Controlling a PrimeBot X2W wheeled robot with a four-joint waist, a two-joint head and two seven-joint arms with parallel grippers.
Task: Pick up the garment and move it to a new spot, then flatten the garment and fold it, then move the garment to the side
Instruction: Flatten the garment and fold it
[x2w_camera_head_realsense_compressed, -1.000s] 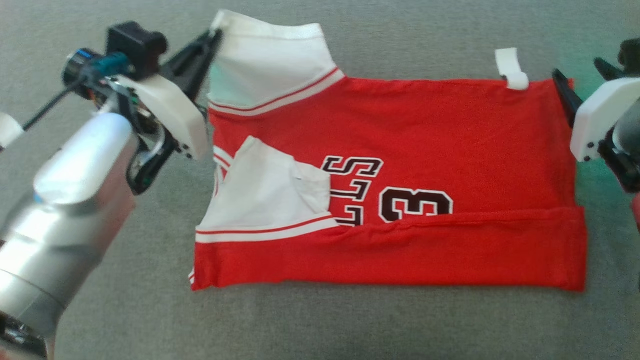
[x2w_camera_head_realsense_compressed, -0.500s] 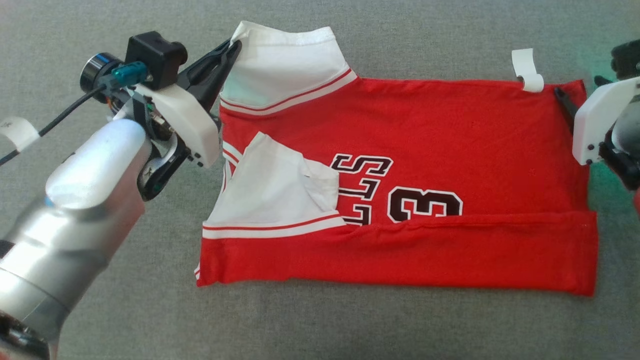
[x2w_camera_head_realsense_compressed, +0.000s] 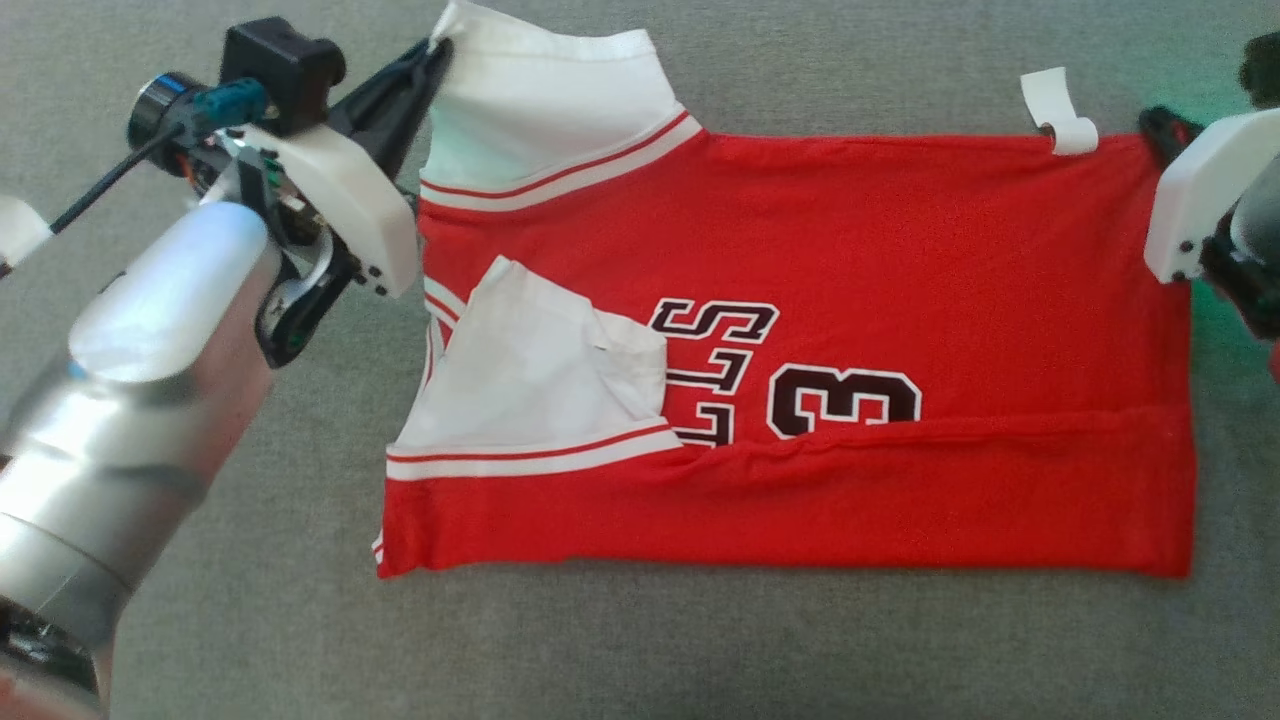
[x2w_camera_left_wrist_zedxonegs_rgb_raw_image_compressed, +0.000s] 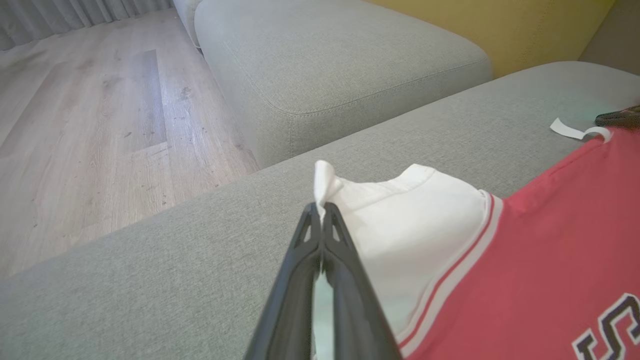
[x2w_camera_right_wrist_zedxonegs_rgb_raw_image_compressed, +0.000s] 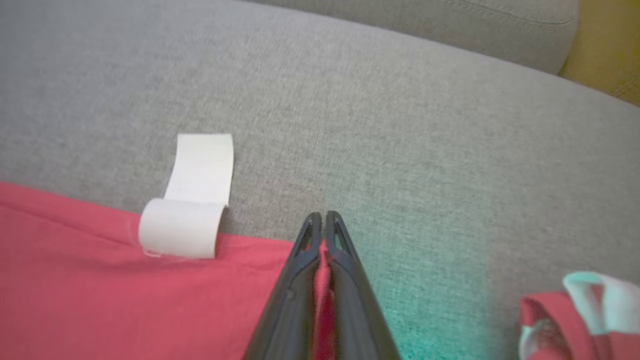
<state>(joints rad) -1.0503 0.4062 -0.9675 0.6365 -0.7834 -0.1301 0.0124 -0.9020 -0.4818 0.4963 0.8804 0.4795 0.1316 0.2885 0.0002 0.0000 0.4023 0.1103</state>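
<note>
The left pincer is clenched tight on the corner of a white sleeve. The right pincer is clenched on a red corner of the garment. The garment lies spread out on the grey sofa, its near edge folded over. A white tag sits beside the right pincer.

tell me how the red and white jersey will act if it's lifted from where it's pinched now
Probably floppy: the red and white fabric jersey lies in soft folds, so its middle should sag between the left gripper and right gripper. Likely light, as thin pinches hold it.
</note>
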